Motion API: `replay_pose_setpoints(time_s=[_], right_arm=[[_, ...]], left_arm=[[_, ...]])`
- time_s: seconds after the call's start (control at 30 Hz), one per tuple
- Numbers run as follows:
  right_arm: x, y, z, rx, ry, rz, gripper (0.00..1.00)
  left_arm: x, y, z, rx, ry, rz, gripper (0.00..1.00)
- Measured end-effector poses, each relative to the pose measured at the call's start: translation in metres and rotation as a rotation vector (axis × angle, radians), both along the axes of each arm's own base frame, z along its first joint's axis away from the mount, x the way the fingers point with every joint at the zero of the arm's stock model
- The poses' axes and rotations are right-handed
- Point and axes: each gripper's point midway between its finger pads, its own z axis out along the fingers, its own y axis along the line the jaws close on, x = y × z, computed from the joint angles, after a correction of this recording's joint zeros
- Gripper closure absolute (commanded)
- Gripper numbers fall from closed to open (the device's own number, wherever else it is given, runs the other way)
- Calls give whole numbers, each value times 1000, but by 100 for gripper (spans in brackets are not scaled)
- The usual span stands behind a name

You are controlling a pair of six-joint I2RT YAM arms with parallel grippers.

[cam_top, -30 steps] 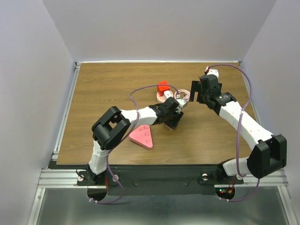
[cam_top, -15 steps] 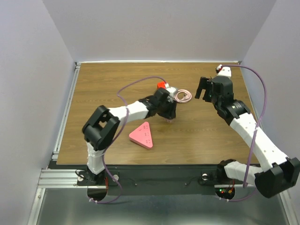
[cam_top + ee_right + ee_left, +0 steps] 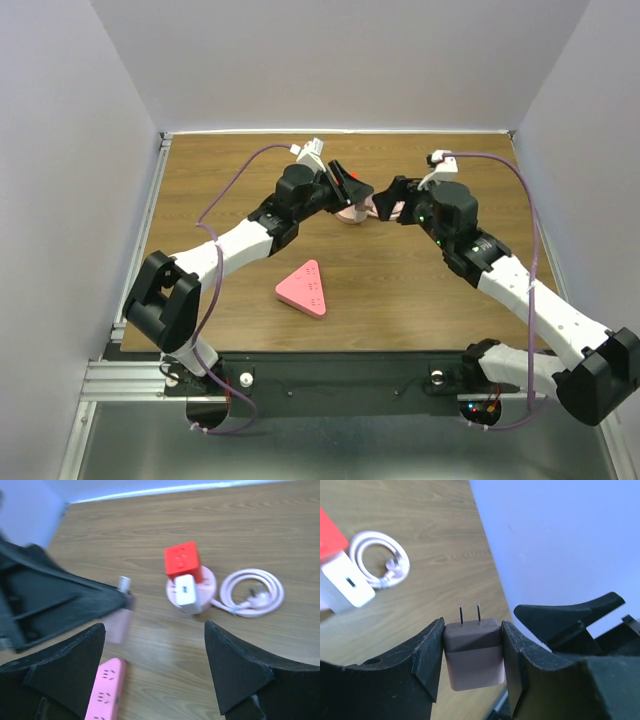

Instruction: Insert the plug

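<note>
Mauve plug (image 3: 472,656) sits clamped in the left claw (image 3: 472,630), while the right claw (image 3: 154,630) gapes empty.

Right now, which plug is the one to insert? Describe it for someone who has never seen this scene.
Over the wooden table, follow the left arm to the far middle. The plug is clamped in the left gripper, off the table: a small mauve block with two bare metal prongs. The white adapter nearby sits by the red cube instead.
</note>
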Motion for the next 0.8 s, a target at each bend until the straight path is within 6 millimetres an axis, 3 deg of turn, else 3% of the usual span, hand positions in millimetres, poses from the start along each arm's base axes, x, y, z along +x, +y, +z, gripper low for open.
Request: replay_pose_setpoints(time_s=[0.13,0.3,0.57,0.8], right_arm=[[-10,35,15,25,-66,81,16],[-17,60,28,42,-126,137,16],[-17,74,25,31,-142,134,16],[-19,69,31,25,-160,109,17]], left_arm=[[-7,-2,-14,-77,107,15,100],[-7,2,-24,-151,189,61,100],[-7,7,-21,-246,241,107,100],[-7,8,-14,-300,250,117,100]])
